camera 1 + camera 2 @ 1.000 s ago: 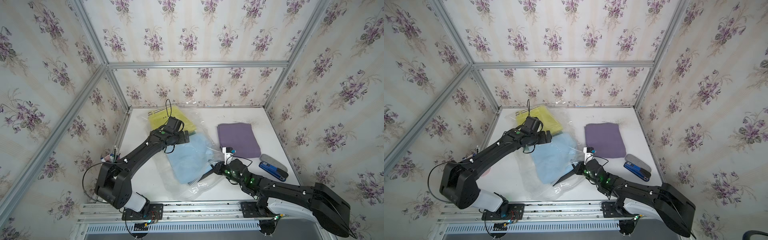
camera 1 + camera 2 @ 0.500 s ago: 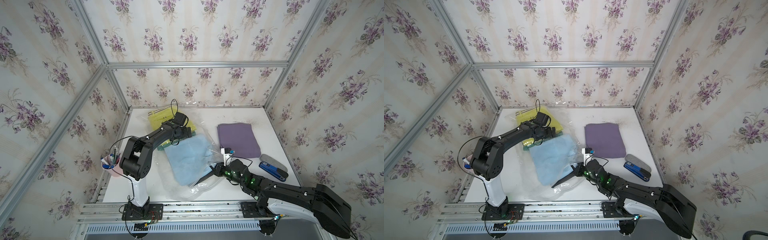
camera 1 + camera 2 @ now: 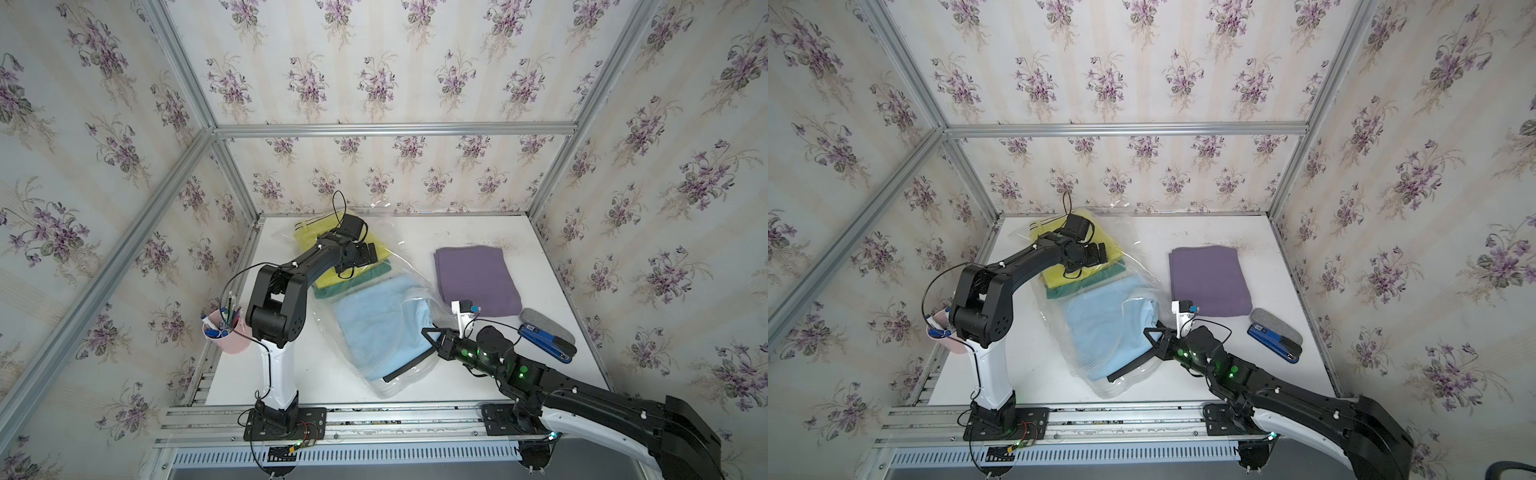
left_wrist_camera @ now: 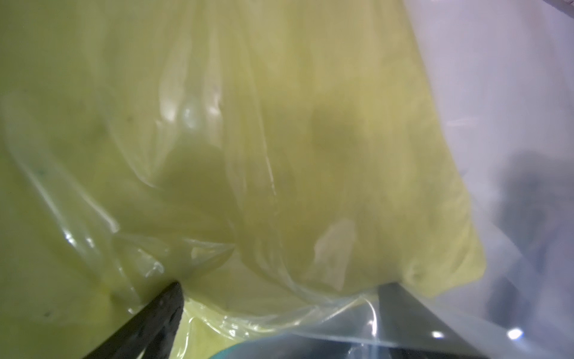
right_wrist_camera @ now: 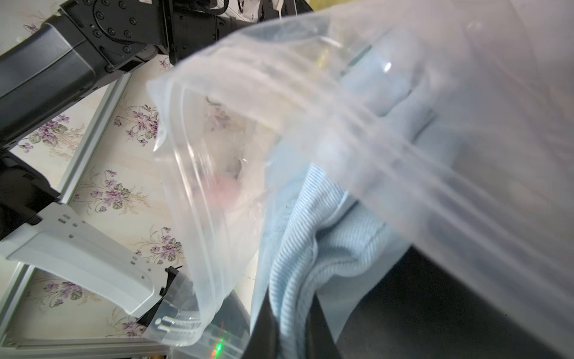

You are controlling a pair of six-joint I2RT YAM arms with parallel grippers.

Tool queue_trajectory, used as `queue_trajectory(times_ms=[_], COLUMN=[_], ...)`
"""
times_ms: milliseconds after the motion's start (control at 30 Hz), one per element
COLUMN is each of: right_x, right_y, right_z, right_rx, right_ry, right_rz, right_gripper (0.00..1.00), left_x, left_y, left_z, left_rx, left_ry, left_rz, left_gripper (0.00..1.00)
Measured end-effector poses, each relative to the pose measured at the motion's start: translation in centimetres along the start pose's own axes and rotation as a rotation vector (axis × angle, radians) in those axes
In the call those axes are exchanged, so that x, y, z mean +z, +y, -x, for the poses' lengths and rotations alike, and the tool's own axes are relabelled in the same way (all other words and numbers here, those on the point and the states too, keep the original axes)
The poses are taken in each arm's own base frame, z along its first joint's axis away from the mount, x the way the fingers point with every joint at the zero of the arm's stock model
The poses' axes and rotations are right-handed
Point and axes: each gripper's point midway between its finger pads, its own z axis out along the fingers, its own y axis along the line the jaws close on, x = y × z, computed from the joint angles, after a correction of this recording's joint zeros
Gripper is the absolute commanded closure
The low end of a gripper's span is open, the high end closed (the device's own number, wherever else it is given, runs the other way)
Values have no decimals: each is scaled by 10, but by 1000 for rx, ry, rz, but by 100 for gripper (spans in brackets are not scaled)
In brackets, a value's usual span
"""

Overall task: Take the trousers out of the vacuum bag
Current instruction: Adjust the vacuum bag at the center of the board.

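Observation:
The see-through vacuum bag [image 3: 399, 257] [image 3: 1133, 266] lies left of centre on the table. Yellow-green trousers [image 3: 307, 237] and teal green trousers [image 3: 374, 274] sit inside it at the back. My left gripper [image 3: 370, 253] [image 4: 282, 289] stands open, pressed on the plastic over the yellow-green trousers [image 4: 310, 124]. Light blue trousers [image 3: 374, 328] [image 3: 1104, 328] lie at the bag's front mouth over black trousers [image 3: 409, 368]. My right gripper [image 3: 428, 334] [image 5: 290, 298] is shut on the light blue trousers' ribbed edge [image 5: 310, 236]. Purple trousers [image 3: 476, 280] lie outside the bag, to the right.
A pink cup of pens [image 3: 226, 332] stands at the table's left edge beside the left arm. A blue stapler [image 3: 544, 338] and a grey pad [image 3: 548, 328] lie at the front right. Walls close in the back and both sides.
The left arm's elbow has risen upright, and its open gripper has shifted a little toward the back over the yellow-green trousers. The right gripper has kept its hold and barely moved.

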Motion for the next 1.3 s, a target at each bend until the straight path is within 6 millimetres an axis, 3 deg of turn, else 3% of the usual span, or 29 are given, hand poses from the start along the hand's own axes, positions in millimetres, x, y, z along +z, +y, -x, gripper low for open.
queue_trajectory(times_ms=[200,367,500,633,767,867,1000,1300], right_x=[-20,-24,-27,-30,-31,-29,-25,-14], right_y=[-20,-57,-78,-84,-88,-87,-82,-74], right_z=[-7,-24,-33,-35,-39,-41,-43,-48], right_rx=[48,117,171,217,245,260,262,263], right_ry=[-3,19,24,14,10,14,30,66], right_rz=[-60,-183,-254,-263,-250,-230,-202,-166], right_gripper=[99,74,46,34,34,39,47,50], left_x=[-11,-36,-59,-80,-116,-141,-165,-226], left_y=[-4,-14,-24,-34,-50,-66,-77,-91], left_z=[-1,4,5,5,1,-12,-42,-128], left_rx=[9,26,51,79,125,184,276,520], left_ry=[-7,-54,-85,-107,-154,-176,-177,-196], left_rz=[-28,-82,-122,-159,-203,-246,-261,-319], left_gripper=[0,0,0,0,0,0,0,0])
